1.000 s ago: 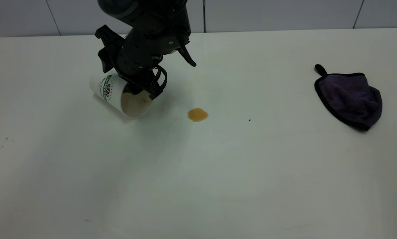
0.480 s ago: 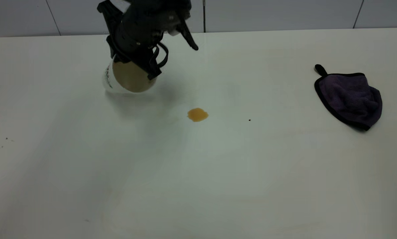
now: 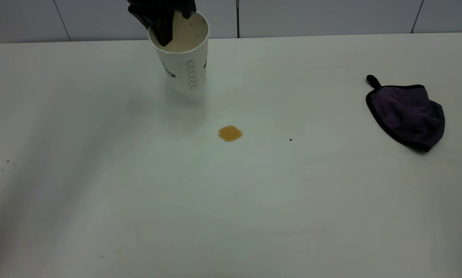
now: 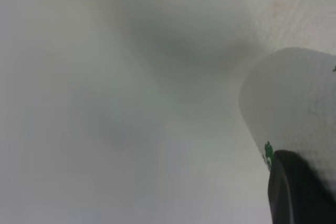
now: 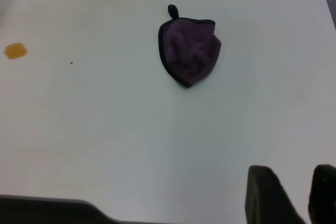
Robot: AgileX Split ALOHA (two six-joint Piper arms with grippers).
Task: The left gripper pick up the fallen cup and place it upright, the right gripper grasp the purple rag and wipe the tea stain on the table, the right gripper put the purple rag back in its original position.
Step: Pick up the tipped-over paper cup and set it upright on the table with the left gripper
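While clamping the rim of the cup (image 3: 184, 65) with the left gripper (image 3: 159, 29), one dark finger inside the mouth and one outside, holds it mouth-up and slightly tilted at the far left of the table (image 3: 99, 193). Cannot tell whether the base touches the tabletop or hangs just above it. Reads as the close of the first step, setting the cup upright.

Calls next for lowering until the base sits flat, squaring out the tilt, then letting go of the rim and lifting straight up, so as not to topple the cup again.

Leaves the tea stain (image 3: 230, 133) unwiped, nearer and to the right of the cup, apart from it. Leaves the purple rag (image 3: 406, 116) untouched at the right, well apart from the stain, loop toward the far side.

Shows the right gripper (image 5: 294, 198) only in its own wrist view: fingers parted, grasping nothing, well apart from the rag. Needs, after the release, a reach to the rag, a pinch on its bunched cloth, and a carry leftward to the stain.
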